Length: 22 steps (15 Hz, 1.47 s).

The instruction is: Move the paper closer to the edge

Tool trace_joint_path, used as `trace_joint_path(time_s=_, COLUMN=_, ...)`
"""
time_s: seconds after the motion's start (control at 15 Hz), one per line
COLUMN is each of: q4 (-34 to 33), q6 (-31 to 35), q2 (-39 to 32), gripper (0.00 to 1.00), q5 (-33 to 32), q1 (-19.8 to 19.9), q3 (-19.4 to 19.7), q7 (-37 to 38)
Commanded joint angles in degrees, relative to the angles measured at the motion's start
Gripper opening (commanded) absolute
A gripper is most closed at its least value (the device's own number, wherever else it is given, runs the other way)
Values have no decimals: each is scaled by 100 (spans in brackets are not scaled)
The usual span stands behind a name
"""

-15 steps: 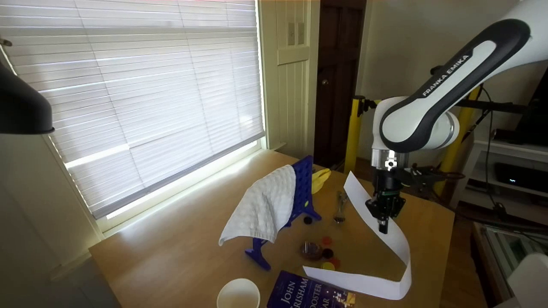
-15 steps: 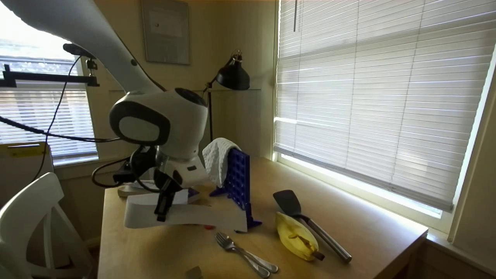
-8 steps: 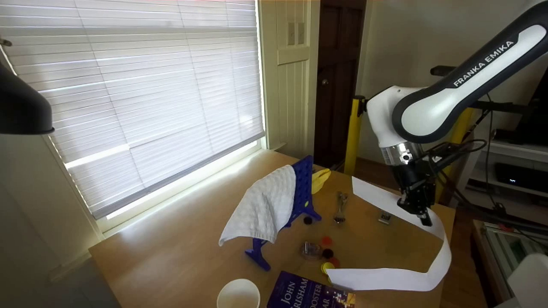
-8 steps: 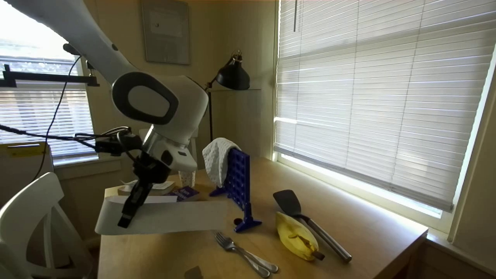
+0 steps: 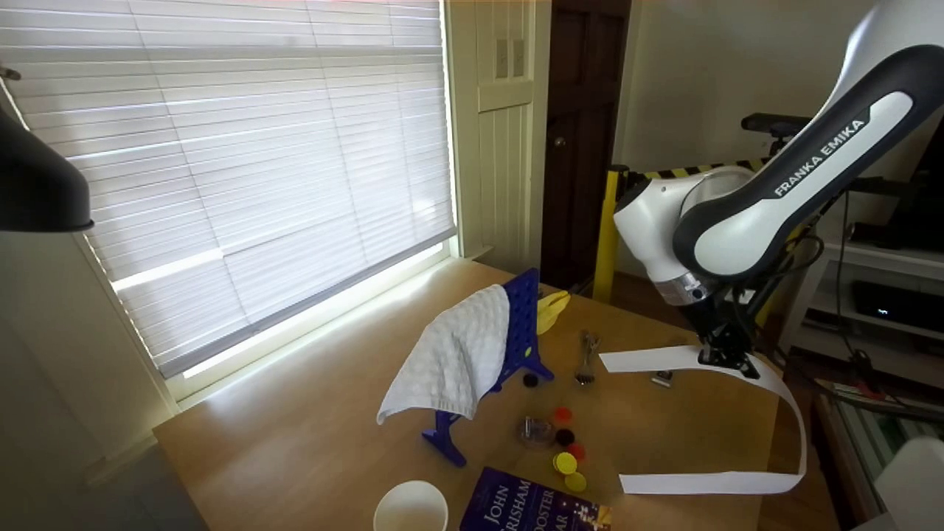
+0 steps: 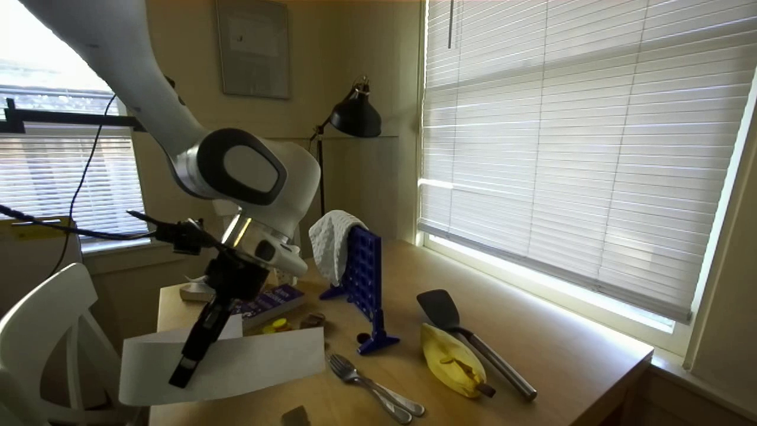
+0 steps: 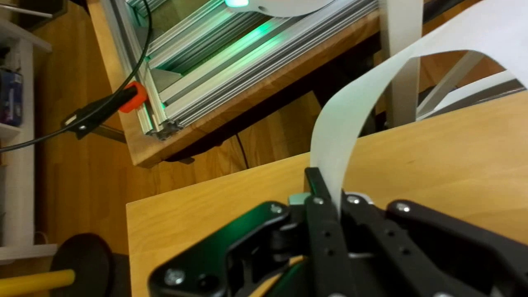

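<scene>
The paper is a long white strip bent into a U, in both exterior views [image 5: 708, 483] [image 6: 266, 358]. My gripper [image 5: 741, 369] is shut on one long side of the strip, near the bend; it also shows in an exterior view [image 6: 180, 376]. In the wrist view the paper [image 7: 340, 119] comes out from between my fingers [image 7: 328, 194] and curves away. The bend of the strip reaches past the table's edge in both exterior views. The strip stands on its side; whether it touches the table is unclear.
On the table [image 5: 295, 428] are a blue rack [image 6: 364, 272] with a white towel [image 5: 457, 354], a book [image 5: 509, 505], a cup [image 5: 411, 509], yellow discs [image 5: 566, 463], forks [image 6: 378, 387], a yellow banana-like item [image 6: 452, 361] and a spatula [image 6: 497, 361]. A chair [image 6: 53, 307] stands beside it.
My gripper, holding the paper, has moved towards the table's edge, and the strip's bend has gone past it. The arm has tilted. The yellow discs beside the book are now in plain view.
</scene>
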State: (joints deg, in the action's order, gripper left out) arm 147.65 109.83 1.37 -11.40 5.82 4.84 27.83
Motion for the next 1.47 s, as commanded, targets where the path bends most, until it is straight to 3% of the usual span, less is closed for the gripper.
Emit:
trace_joint_path(time_s=0.0, q4=-35, q6=435, q2=-586, gripper=0, q5=-624, q1=-76, q3=-38, q7=613)
trace_joint_path(time_s=0.4, q4=31, q6=1062, q2=-1154, gripper=0, q5=-1625, q1=-319, q3=97, q7=1793)
trace_joint_path(time_s=0.6, q4=-58, q6=1064, q2=-1396, gripper=0, q5=-1991, q1=-421, q3=176, q7=2362)
trace_joint_path(time_s=1.2, q4=-350, q6=921, q2=-1996, gripper=0, q5=-2234, q1=-566, q3=337, q7=3103)
trace_joint_path(time_s=1.27, q4=-377, q6=934, q2=-2047, gripper=6, q5=-2223, q1=-574, q3=349, q7=3125)
trace_joint_path(time_s=1.33, q4=-399, q6=962, q2=-2083, gripper=27, q5=-2221, q1=-584, q3=362, q7=3156)
trace_joint_path(time_s=1.4, q4=-433, q6=915, q2=-2117, gripper=33, q5=-2183, q1=-595, q3=367, q7=3152)
